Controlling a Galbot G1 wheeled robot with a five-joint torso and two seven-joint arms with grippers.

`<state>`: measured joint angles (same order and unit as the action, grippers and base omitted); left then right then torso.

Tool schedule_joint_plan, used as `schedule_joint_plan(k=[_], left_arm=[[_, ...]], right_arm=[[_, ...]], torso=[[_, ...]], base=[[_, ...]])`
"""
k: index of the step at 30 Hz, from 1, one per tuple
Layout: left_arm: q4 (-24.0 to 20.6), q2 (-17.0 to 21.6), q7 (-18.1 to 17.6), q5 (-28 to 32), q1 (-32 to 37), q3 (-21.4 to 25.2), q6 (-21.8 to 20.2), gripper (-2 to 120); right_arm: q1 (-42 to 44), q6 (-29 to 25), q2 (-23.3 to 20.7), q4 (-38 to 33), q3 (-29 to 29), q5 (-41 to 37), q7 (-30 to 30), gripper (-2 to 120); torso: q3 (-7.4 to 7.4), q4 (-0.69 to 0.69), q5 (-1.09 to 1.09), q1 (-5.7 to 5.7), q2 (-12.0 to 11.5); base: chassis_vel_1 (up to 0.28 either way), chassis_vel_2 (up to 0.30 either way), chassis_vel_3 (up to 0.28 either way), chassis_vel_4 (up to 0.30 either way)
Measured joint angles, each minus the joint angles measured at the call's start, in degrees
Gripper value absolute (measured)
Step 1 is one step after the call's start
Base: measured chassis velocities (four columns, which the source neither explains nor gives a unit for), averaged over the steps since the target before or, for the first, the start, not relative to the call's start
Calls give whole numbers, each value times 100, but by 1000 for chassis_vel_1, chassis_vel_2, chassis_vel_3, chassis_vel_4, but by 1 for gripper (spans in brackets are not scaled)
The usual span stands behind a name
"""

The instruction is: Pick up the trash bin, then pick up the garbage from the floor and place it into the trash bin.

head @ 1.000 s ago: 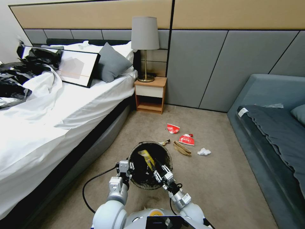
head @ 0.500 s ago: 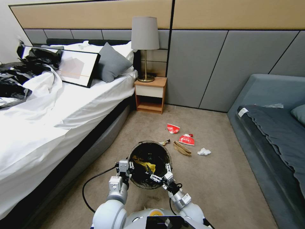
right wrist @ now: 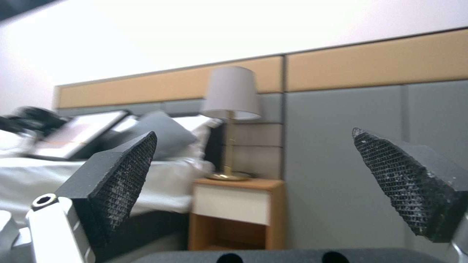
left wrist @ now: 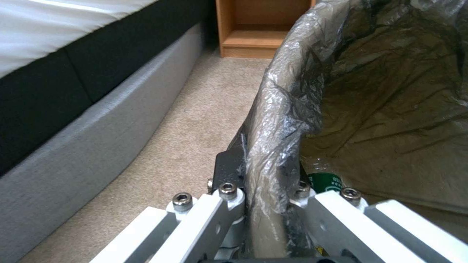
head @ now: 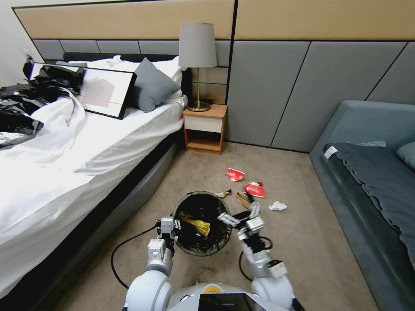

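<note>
The trash bin, round with a dark liner, hangs in front of me off the carpet; my left gripper is shut on its near-left rim. A yellow wrapper lies inside the bin, beside a green-labelled bottle. My right gripper is open and empty, raised just past the bin's right rim; its pads face the far wall. On the floor beyond lie garbage pieces: a red-and-white wrapper, a second one, a tan paper bag, a white tissue scrap and a dark wrapper.
A white bed with a grey base runs along my left. A wooden nightstand with a lamp stands at the far wall. A grey sofa lines the right. Bare carpet lies between them.
My right gripper has come up out of the bin and swung right, open. The yellow wrapper it held has dropped flat inside the bin. The left gripper kept hold of the rim.
</note>
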<state>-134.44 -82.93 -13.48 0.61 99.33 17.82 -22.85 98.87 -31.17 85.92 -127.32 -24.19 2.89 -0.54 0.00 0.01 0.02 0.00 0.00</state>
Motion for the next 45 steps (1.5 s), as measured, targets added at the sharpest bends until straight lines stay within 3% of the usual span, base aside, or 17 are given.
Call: schedule_joint_plan(k=[9, 34, 45], left_arm=[[-20, 6, 1, 0, 7, 10, 19, 2], [-61, 2, 6, 30, -1, 73, 29, 2], [-60, -8, 17, 32, 1, 79, 47, 2]], right_arm=[[146, -325, 265, 464, -285, -90, -196, 100], [26, -278, 273, 562, -363, -135, -199, 100], [-36, -253, 273, 590, -369, -154, -199, 100]], torso=[[0, -1, -2, 0, 0], [0, -1, -2, 0, 0], [1, -1, -3, 0, 0]], base=[[0, 0, 0, 0], [-1, 2, 1, -1], [-135, 137, 140, -136]])
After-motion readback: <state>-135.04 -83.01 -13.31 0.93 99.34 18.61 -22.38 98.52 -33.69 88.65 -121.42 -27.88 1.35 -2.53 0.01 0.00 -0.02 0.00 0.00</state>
